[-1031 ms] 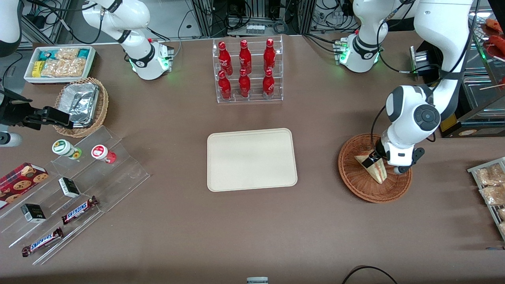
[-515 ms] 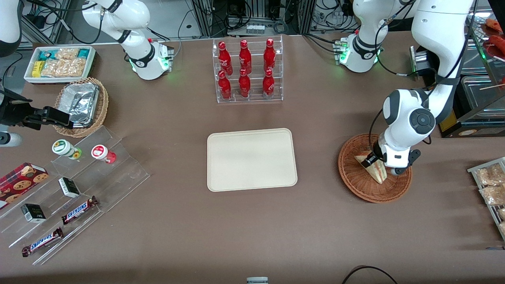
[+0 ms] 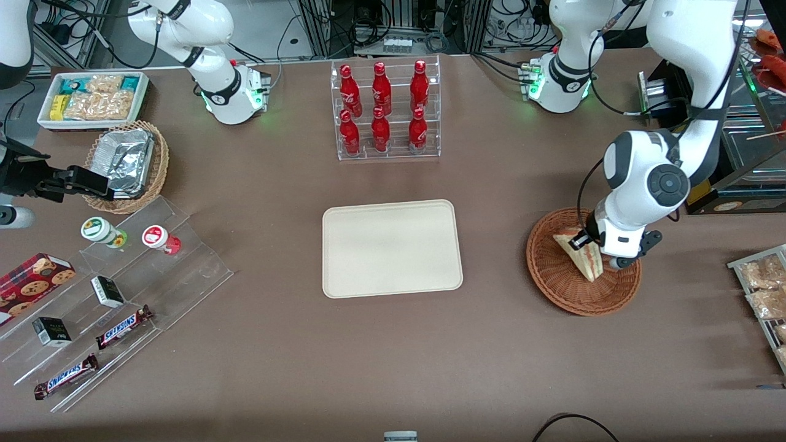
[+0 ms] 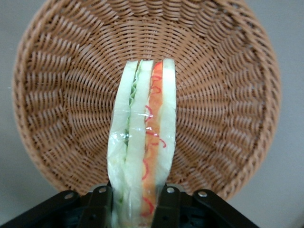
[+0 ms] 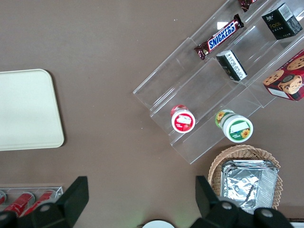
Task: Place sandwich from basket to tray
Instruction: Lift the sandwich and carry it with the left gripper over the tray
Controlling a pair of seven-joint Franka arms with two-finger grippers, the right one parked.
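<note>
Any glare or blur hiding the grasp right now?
Left wrist view: sharp, evenly lit; gripper shut on the sandwich, wrap glints faintly over the basket. Front view: arm partly hides the gripper; soft shadows only.

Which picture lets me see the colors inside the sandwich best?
The left wrist view: the sandwich runs up the middle of it, cut edge showing green, red and orange layers, with the gripper shut on it over the basket. The front view shows only a small pale wedge. The right wrist view does not show it.
</note>
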